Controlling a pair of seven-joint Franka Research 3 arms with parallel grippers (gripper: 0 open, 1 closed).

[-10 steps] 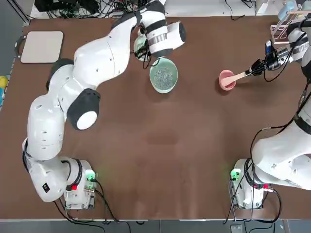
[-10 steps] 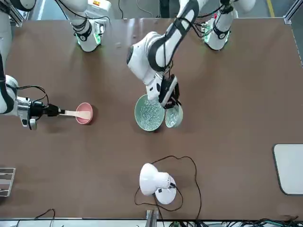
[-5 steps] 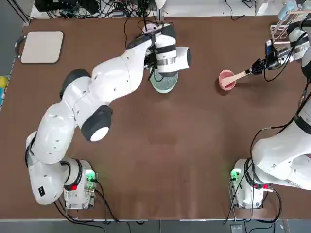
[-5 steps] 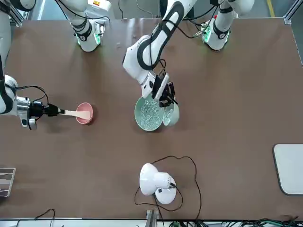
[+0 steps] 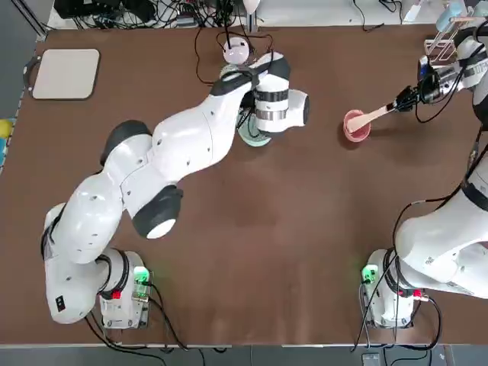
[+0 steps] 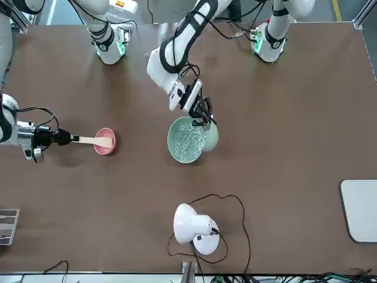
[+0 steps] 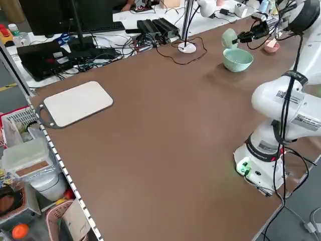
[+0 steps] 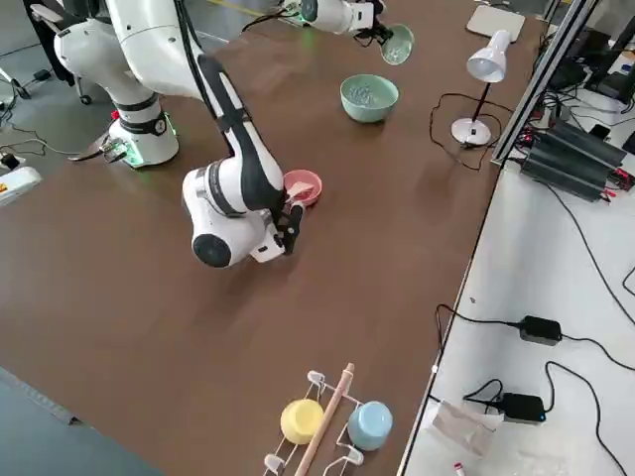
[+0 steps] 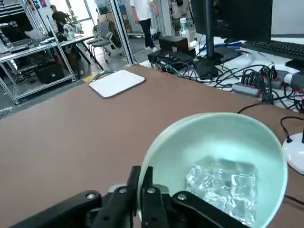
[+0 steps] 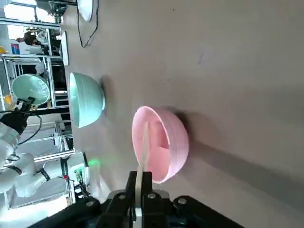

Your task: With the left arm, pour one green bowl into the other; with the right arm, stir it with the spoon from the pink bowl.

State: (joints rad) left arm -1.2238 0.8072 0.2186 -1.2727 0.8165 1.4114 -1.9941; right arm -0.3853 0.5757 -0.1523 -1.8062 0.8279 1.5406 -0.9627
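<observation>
In the front view the small green bowl (image 6: 210, 137), clamped at its rim by the left gripper (image 6: 200, 116), is held tilted just right of the large green bowl (image 6: 185, 140), while the right gripper (image 6: 60, 138), closed on the wooden spoon (image 6: 93, 141), is seen at far left.

Both arms are glossy white, built of rounded, bulbous links with dark grey caps at the joints. Each stands on a round white base lit by a small green lamp, with black cables trailing off behind. The left gripper (image 6: 201, 115) and right gripper (image 5: 402, 102) are black, with thin black cables looping at the wrists.
</observation>
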